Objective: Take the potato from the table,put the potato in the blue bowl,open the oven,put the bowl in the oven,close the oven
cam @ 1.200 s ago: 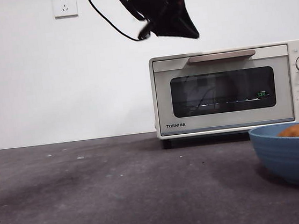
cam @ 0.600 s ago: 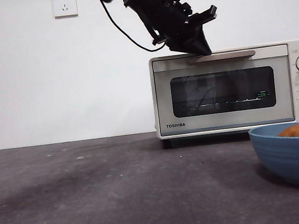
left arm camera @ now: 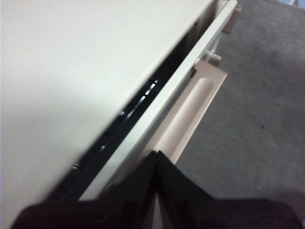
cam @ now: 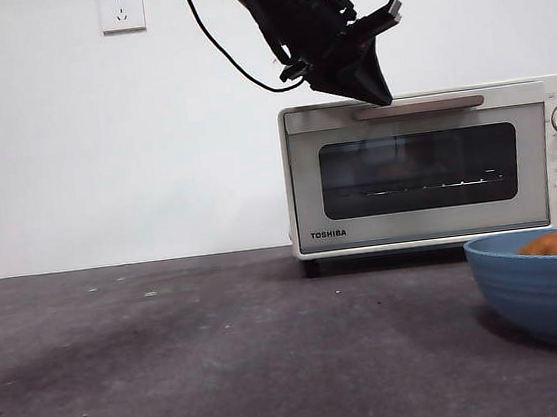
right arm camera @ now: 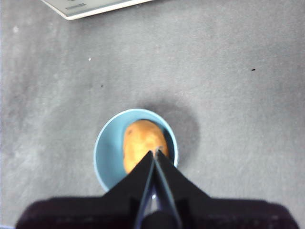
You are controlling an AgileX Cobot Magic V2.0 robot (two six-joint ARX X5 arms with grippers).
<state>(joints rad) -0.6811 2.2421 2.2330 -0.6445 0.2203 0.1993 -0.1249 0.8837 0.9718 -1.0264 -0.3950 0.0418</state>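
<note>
Pulling at the oven's beige bar handle, the left gripper has jaws pressed together, door cracked ajar; the right gripper, likewise closed, hovers above the potato in the blue bowl.

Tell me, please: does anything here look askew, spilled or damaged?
Only the oven door: the left wrist view shows a dark gap along its top edge, so it stands slightly ajar, with the shut left gripper at the handle. The potato lies inside the blue bowl.
</note>
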